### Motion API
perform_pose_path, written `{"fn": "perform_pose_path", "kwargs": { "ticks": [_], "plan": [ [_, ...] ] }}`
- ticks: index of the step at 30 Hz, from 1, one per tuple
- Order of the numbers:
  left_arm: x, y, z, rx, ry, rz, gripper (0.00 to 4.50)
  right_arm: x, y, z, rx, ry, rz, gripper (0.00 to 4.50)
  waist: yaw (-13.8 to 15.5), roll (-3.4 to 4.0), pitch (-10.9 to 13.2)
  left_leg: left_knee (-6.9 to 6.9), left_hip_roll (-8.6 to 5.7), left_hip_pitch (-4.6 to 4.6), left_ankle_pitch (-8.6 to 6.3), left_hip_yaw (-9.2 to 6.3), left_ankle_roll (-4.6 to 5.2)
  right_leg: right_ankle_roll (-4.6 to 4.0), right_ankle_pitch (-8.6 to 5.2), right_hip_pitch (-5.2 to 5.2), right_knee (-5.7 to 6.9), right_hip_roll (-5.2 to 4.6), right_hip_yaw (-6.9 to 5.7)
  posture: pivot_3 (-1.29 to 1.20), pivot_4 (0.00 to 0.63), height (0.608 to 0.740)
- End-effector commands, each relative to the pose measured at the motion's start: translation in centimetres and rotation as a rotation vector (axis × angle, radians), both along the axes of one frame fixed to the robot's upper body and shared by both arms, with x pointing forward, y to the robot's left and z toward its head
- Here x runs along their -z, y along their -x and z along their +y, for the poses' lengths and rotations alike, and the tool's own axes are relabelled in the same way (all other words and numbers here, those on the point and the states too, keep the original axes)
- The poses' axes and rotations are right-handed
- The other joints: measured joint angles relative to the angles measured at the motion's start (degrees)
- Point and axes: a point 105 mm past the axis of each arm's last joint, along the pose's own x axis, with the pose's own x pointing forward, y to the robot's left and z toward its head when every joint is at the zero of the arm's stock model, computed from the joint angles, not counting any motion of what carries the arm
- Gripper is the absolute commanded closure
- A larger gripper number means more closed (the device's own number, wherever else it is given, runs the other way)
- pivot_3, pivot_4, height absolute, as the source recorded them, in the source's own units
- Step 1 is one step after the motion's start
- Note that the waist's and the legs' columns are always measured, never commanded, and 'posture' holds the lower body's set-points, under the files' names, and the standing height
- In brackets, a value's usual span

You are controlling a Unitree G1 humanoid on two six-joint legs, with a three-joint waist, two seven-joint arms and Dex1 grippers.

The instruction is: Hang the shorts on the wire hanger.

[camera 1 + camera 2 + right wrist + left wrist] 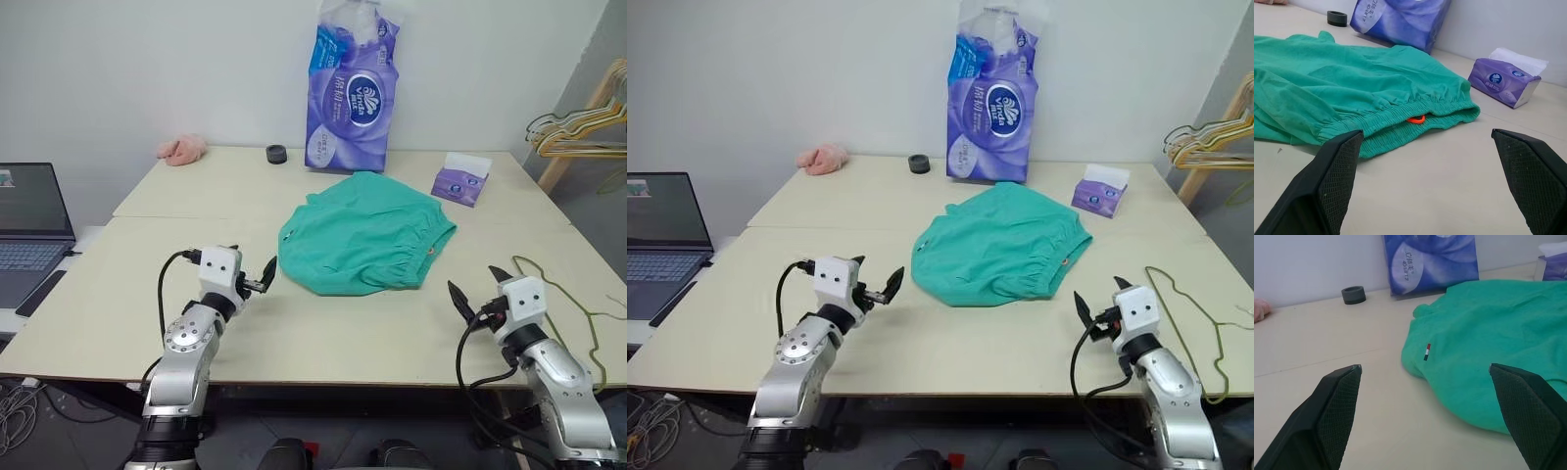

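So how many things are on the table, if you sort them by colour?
Green: 2, the shorts and the wire hanger
Purple: 2, the tall tissue pack and the small tissue box
Pink: 1, the cloth lump
Black: 1, the small ring
Total: 6

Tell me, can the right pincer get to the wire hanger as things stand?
Probably yes. The wire hanger lies flat on the table just beside the open right pincer, with nothing between them.
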Motion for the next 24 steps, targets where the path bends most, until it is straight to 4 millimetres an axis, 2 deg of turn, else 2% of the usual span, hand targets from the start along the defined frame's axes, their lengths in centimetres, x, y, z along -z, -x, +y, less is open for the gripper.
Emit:
{"fn": "perform_pose_path", "kwargs": {
  "ticks": [1, 15, 21, 24],
  "plan": [
    [-1.7, -0.2, 0.3, -0.018, -0.003, -0.066, 0.09, -1.4, -0.4, 0.2, -0.012, 0.006, -0.059, 0.01, 0.0, 0.0, 0.0, 0.0, 0.0, 0.0, 0.0, 0.0, 0.0, 0.0, 0.0, 0.0, 0.0, 0.0, 0.0, 0.08, 0.0, 0.74],
    [-2.2, 0.0, 0.0, 0.026, 0.001, -0.088, 0.09, -2.4, -0.5, 0.8, -0.026, 0.016, -0.069, 0.01, 0.0, 0.0, 0.0, 0.0, 0.0, 0.0, 0.0, 0.0, 0.0, 0.0, 0.0, 0.0, 0.0, 0.0, 0.0, 0.07, 0.0, 0.74],
    [-2.3, 0.9, -1.0, 0.163, 0.11, -0.072, 0.09, -3.2, -0.3, 1.3, -0.038, 0.036, -0.08, 0.01, -0.1, 0.01, 0.0, 0.0, 0.01, 0.0, 0.0, 0.01, 0.0, -0.02, -0.01, -0.01, 0.01, 0.0, 0.0, 0.05, 0.0, 0.74],
    [-2.2, 1.1, -1.3, 0.213, 0.098, -0.058, 0.09, -3.6, -0.2, 1.3, -0.036, 0.04, -0.083, 0.01, -0.1, 0.01, 0.0, 0.0, 0.01, 0.0, 0.0, 0.01, 0.0, -0.05, -0.04, -0.01, 0.01, 0.01, -0.01, 0.04, 0.0, 0.74]
  ]
}}
